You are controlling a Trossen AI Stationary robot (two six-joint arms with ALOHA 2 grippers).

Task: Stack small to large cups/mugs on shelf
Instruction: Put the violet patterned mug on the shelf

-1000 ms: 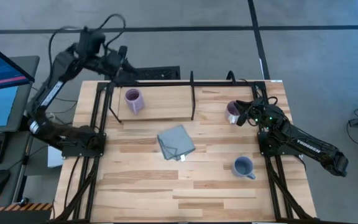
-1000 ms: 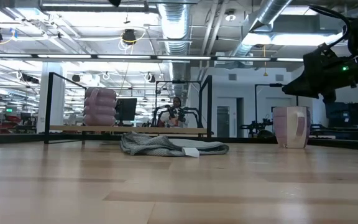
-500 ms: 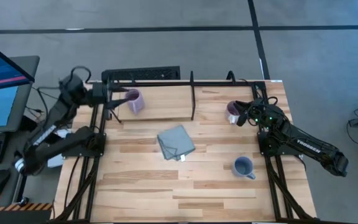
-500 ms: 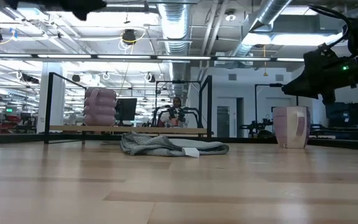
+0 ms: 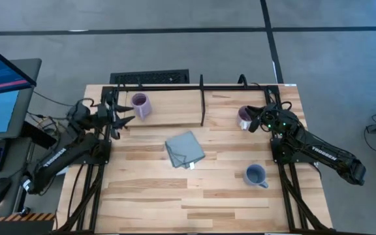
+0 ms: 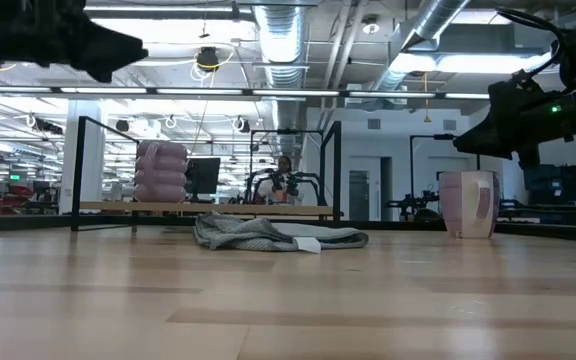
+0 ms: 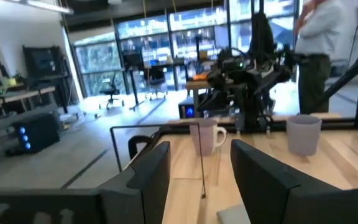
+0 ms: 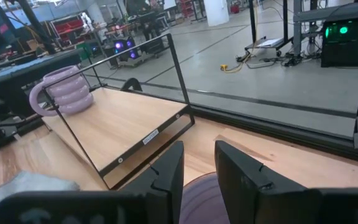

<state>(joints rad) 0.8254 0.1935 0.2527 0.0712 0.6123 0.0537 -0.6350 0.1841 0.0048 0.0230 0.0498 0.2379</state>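
The light purple mug (image 5: 140,106) stands on the shelf's (image 5: 168,111) left half, left of the upright divider (image 5: 202,101). It also shows in the low view (image 6: 161,172). My left gripper (image 5: 124,116) is open and empty, just left of that mug at the shelf's left end. The darker purple mug (image 5: 243,116) with a white handle stands on the table, to the right of the shelf. My right gripper (image 5: 254,121) is open, its fingers (image 8: 166,171) hovering above this mug's rim (image 8: 197,196) without touching. The blue-grey mug (image 5: 256,175) stands on the table near the right edge.
A folded grey-blue cloth (image 5: 185,149) lies mid-table, just in front of the shelf. The shelf's black rods (image 6: 78,170) frame its ends. The near half of the table (image 5: 175,202) is bare wood. People stand in the room beyond (image 7: 319,37).
My left gripper has swung from beyond the table's far edge toward the near edge and down, coming level beside the shelf's left end and the light purple mug. My right gripper and the mugs have kept still.
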